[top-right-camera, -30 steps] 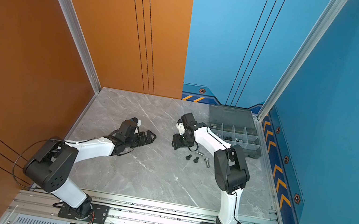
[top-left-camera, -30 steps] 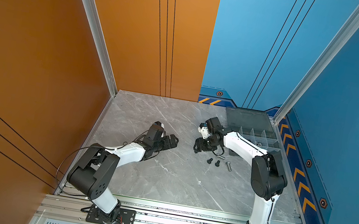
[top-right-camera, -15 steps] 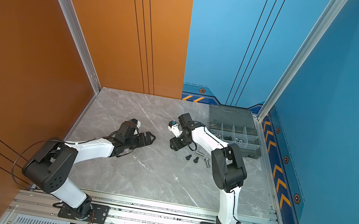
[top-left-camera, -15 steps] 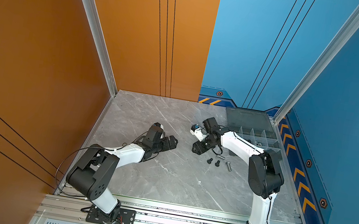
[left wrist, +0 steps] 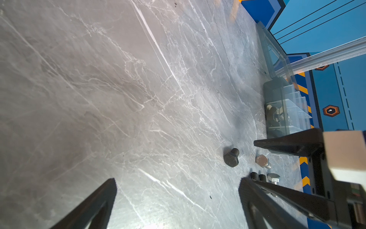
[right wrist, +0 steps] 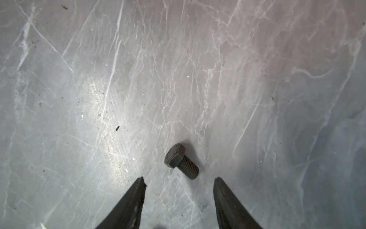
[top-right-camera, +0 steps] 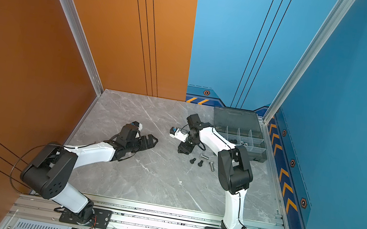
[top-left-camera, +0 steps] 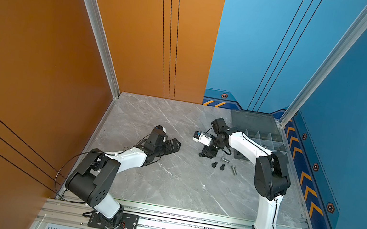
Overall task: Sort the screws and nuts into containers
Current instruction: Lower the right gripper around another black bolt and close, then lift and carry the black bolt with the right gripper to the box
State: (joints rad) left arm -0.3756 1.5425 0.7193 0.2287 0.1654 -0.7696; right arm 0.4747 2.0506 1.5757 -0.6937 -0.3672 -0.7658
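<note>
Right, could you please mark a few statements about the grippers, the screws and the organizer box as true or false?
1. The right gripper holds a screw. False: its jaws are open, and the dark hex screw lies on the table just beyond its fingertips.
2. The left gripper is open and empty. True.
3. The organizer box is closed. False: its lid is swung open.
4. Several loose screws lie on the table outside the box. True.
</note>
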